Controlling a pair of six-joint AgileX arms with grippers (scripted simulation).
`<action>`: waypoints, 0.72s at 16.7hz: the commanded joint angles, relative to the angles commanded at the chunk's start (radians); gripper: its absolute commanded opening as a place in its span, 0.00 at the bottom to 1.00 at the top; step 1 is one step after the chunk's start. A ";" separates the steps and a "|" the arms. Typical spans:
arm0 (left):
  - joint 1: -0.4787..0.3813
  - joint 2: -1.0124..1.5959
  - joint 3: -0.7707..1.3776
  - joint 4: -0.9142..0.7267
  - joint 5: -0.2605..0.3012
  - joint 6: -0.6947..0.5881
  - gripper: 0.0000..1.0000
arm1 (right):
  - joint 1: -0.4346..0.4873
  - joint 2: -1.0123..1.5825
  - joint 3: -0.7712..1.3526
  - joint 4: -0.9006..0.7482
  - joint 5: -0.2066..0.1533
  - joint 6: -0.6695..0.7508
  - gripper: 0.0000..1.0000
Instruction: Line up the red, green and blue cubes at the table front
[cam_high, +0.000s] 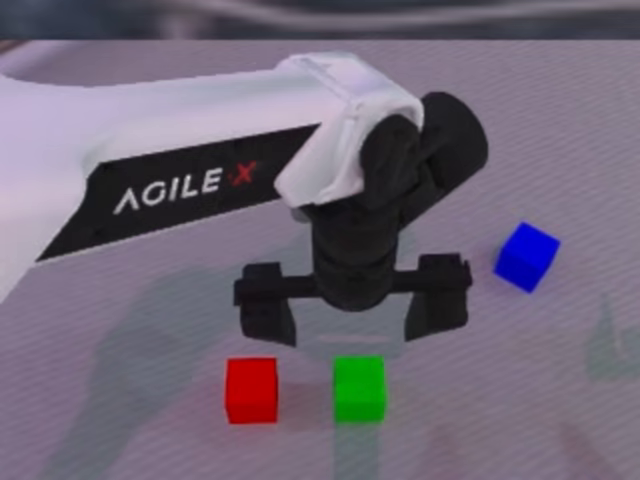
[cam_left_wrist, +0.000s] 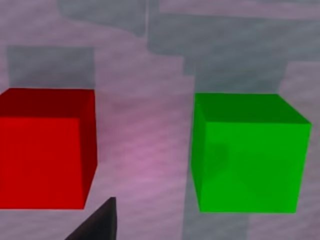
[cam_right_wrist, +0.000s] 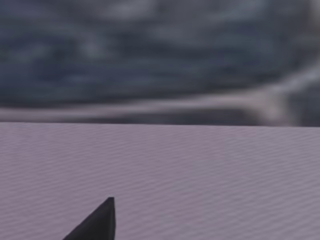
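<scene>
The red cube (cam_high: 251, 390) and the green cube (cam_high: 359, 388) sit side by side near the table's front, a small gap apart. The blue cube (cam_high: 527, 256) lies farther back at the right, turned at an angle. My left gripper (cam_high: 352, 315) hangs open just behind the red and green cubes, holding nothing. In the left wrist view the red cube (cam_left_wrist: 45, 150) and green cube (cam_left_wrist: 247, 155) fill the picture, with one dark fingertip (cam_left_wrist: 102, 222) at the edge. My right gripper (cam_right_wrist: 142, 232) is outside the top view, over bare table, open, with one fingertip (cam_right_wrist: 97, 225) showing.
The pale lilac table (cam_high: 120, 400) spreads around the cubes. My left arm's white link (cam_high: 180, 130) crosses the back left of the top view. The table's far edge (cam_right_wrist: 160, 122) shows in the right wrist view, with a dark blurred background beyond.
</scene>
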 joint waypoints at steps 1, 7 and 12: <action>0.018 -0.031 -0.028 0.020 -0.002 0.004 1.00 | 0.006 0.031 0.031 -0.022 0.000 -0.012 1.00; 0.218 -0.425 -0.354 0.233 -0.012 0.083 1.00 | 0.072 0.430 0.392 -0.262 -0.002 -0.138 1.00; 0.451 -0.945 -0.777 0.488 -0.010 0.257 1.00 | 0.146 1.000 0.801 -0.554 -0.001 -0.283 1.00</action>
